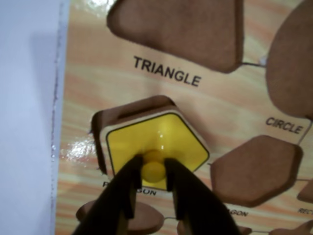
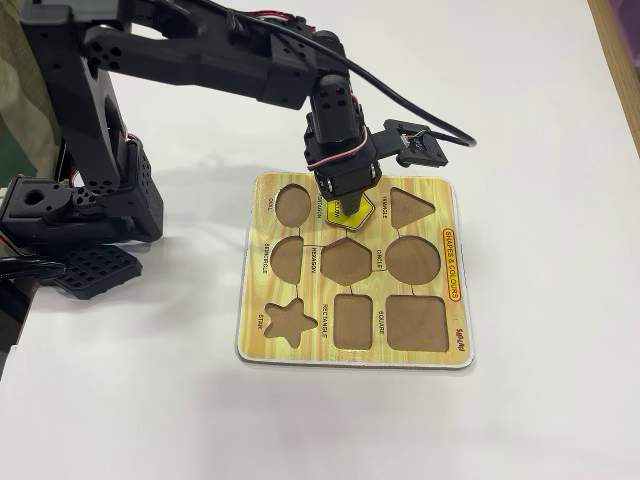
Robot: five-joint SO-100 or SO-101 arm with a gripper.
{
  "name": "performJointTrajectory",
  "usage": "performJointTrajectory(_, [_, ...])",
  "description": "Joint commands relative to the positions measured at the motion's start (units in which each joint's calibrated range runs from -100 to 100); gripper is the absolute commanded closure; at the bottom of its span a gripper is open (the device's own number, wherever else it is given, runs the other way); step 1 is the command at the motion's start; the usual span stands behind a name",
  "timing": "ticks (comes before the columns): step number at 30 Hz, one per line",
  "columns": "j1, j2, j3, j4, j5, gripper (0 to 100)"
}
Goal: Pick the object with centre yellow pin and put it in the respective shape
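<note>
Pinching the knob of the yellow piece [image 1: 156, 142], the gripper [image 1: 153, 171] has its fingers closed narrow around it. That piece sits tilted in the pentagon hole of the puzzle board [image 2: 455, 330], seemingly not fully seated, just beside the triangle hole [image 1: 181, 29].

A big white table [image 2: 500, 420] fills the fixed view. A thin strip of light brown wood [image 2: 620, 60] shows at the right edge.
</note>
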Motion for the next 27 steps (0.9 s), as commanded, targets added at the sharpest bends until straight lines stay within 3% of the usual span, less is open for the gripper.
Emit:
performJointTrajectory(1, [-0.8,-0.7,-2.9,-0.5,0.0,99])
performJointTrajectory(27, [-1.4,-0.7,-2.8,-3.2,0.1,99])
